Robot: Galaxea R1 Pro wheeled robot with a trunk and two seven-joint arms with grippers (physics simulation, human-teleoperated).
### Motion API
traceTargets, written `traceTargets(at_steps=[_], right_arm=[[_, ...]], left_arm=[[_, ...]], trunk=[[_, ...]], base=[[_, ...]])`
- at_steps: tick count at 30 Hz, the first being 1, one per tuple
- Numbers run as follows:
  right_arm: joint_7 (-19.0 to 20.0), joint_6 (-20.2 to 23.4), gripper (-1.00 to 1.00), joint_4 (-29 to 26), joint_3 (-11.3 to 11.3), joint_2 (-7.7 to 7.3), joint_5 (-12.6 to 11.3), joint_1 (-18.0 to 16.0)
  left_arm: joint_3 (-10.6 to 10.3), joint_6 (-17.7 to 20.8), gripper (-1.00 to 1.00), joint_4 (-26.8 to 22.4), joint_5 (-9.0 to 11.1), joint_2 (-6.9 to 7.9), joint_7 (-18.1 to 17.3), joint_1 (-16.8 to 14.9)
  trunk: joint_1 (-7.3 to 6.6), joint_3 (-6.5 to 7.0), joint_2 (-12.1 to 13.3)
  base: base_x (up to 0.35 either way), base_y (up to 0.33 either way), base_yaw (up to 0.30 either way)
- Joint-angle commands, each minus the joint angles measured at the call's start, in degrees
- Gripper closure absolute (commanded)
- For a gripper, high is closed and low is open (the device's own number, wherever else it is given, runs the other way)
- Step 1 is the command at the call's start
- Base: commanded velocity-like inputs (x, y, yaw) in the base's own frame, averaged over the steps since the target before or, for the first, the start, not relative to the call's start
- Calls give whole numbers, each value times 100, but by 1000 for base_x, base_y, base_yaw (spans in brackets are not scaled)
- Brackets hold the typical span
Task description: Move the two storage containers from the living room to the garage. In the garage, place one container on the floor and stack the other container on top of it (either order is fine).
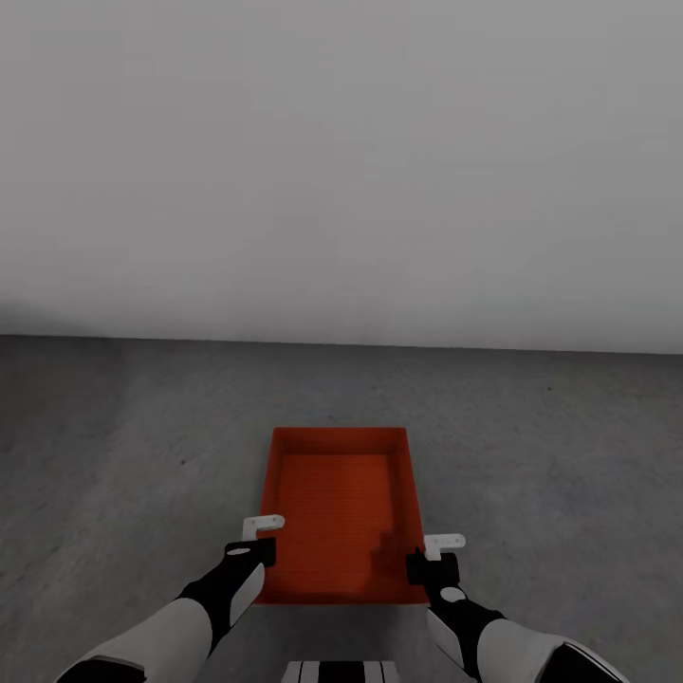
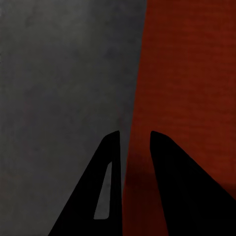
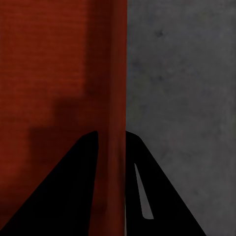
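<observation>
A pale grey wall (image 1: pixel 341 161) rises behind the dark grey concrete floor (image 1: pixel 123 455). One orange-red storage container (image 1: pixel 341 512) sits low over that floor, directly ahead of the robot. The left tool (image 1: pixel 260 543) is clamped on its left wall, one finger on each side. The right tool (image 1: pixel 429 560) is clamped on its right wall likewise.

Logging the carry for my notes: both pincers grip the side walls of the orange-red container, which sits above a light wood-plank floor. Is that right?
Not quite. The floor is dark grey concrete, as the head view shows. The rest holds: the left pincer and right pincer each straddle a side wall of the orange-red container.
</observation>
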Motion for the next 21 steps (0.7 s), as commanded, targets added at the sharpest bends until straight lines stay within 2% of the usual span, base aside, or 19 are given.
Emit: traceTargets(at_steps=[1,8,9,21], right_arm=[[-8,-20,100,-4,-367,4,-40,-5],[-7,-18,100,-4,-364,4,-40,-5],[-7,-18,-100,-4,-364,4,-40,-5],[-6,-22,-100,-4,-363,5,0,-5]], left_arm=[[103,33,100,-16,243,-1,-10,1],[94,31,100,-13,250,-1,-45,1],[94,31,-100,-12,251,-1,-46,1],[99,32,-100,2,256,-1,-43,1]], trunk=[[-1,-4,-2],[-1,-4,-2],[-1,-4,-2],[-1,-4,-2]], base=[[0,0,0],[0,0,0],[0,0,0],[0,0,0]])
